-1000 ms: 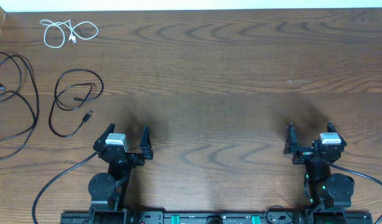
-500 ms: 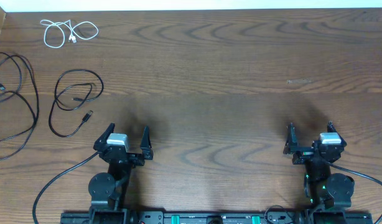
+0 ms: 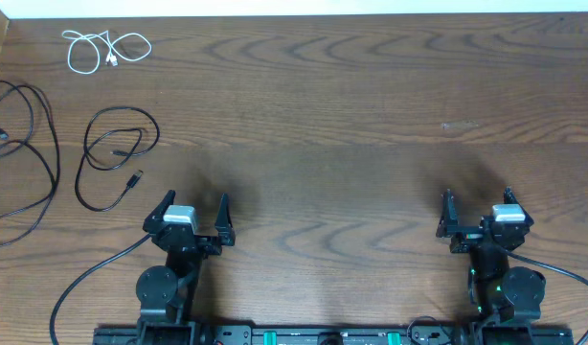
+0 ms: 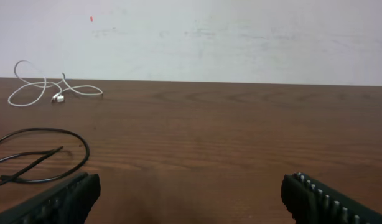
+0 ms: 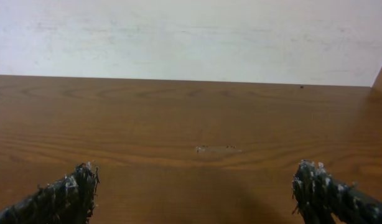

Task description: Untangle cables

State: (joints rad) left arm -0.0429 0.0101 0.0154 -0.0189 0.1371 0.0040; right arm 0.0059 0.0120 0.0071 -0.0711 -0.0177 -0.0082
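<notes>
Three cables lie apart at the table's far left. The short white cable (image 3: 113, 59) is loosely looped at the back left corner. The short black cable (image 3: 135, 178) lies in a loop in front of it. The longer black cable (image 3: 56, 163) curves along the left edge. My left gripper (image 3: 193, 206) is open and empty, to the right of and nearer than the short black cable. The left wrist view shows the white cable (image 4: 57, 98) far left and the black loop (image 4: 86, 149) beside my left finger. My right gripper (image 3: 476, 199) is open and empty, with no cable in its view.
A pale scuff (image 3: 459, 125) marks the wood ahead of the right gripper, and it also shows in the right wrist view (image 5: 217, 149). A white wall borders the table's far edge. Thick black base cables (image 3: 83, 283) trail at the front.
</notes>
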